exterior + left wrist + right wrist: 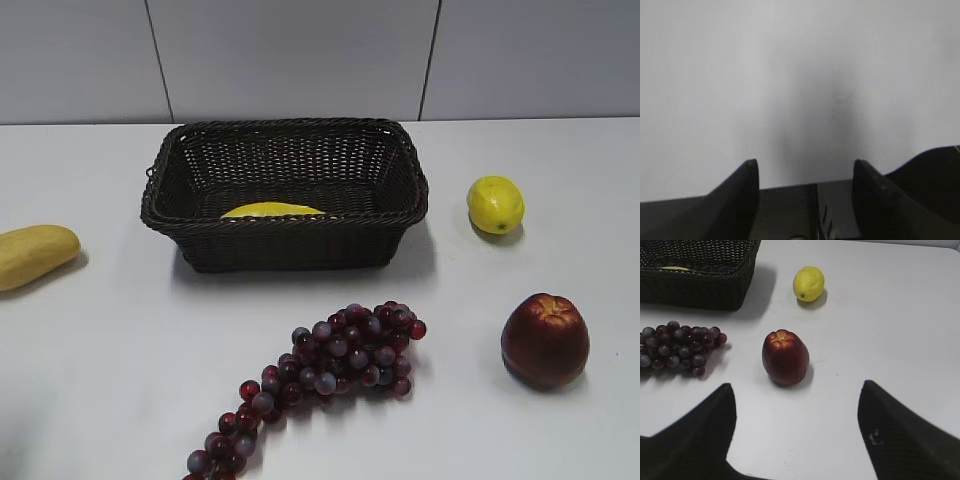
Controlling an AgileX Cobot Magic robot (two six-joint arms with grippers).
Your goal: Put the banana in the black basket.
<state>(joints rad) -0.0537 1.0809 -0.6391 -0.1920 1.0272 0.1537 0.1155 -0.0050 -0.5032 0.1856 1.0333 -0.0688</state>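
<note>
The banana [272,210] lies inside the black basket [285,245] at the back middle of the table; only a yellow strip of it shows over the front rim. The right wrist view shows the basket [695,287] at top left with a sliver of the banana [674,268] inside. My left gripper [806,167] is open and empty over bare white table. My right gripper [796,390] is open and empty, near a red apple. Neither gripper shows in the exterior view.
A stubby yellow-orange fruit [33,255] lies at the left edge. A lemon [495,204] sits right of the basket. A red apple [545,340] stands at front right. A bunch of dark red grapes [320,375] lies in front of the basket.
</note>
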